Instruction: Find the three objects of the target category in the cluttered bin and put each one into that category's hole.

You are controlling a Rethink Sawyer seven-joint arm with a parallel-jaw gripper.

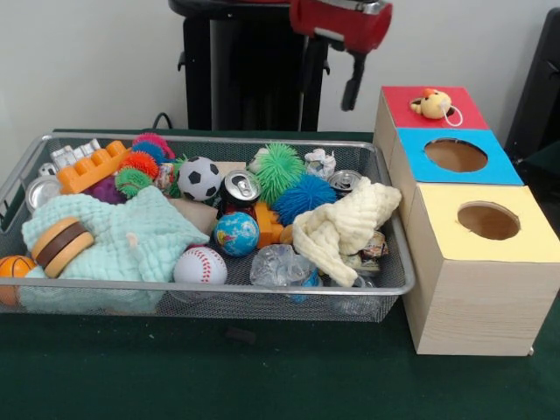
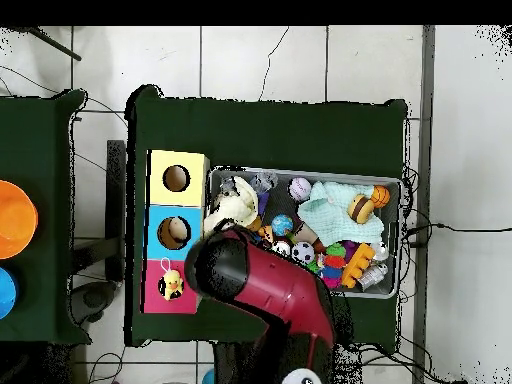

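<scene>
The gripper (image 1: 352, 92) hangs as a dark piece below the red arm (image 1: 341, 22), high above the table; whether its fingers are apart or together cannot be told, and nothing is seen in it. From overhead, the arm's red and black bulk covers the gripper and part of the bin's corner nearest the boxes.

In the front view, just to the right of the gripper and lower, a small yellow duck toy (image 1: 432, 103) sits on the red-topped box (image 1: 464, 109), covering that box's hole. Further toward the camera on that side stand the blue-topped box (image 1: 503, 166) and the yellow-topped box (image 1: 437, 210), each with an open round hole.

Below the gripper and stretching left lies the wire mesh bin (image 1: 219, 293), full of clutter. Closest beneath the gripper are a silver can (image 1: 344, 180), a white crumpled thing (image 1: 319, 163), a green spiky ball (image 1: 280, 169) and a blue spiky ball (image 1: 304, 198). A cream knitted cloth (image 1: 341, 227) drapes at the bin's right end. Further left are a soda can (image 1: 240, 187), a soccer ball (image 1: 199, 178), a globe ball (image 1: 236, 233), a baseball (image 1: 199, 265) and a clear crumpled bottle (image 1: 280, 265). Farthest from the gripper are a mint cloth (image 1: 131, 236), a toy burger (image 1: 59, 245), a basketball (image 1: 13, 267), an orange block (image 1: 92, 166) and small spiky balls (image 1: 140, 162). The target category cannot be told from the views.
</scene>
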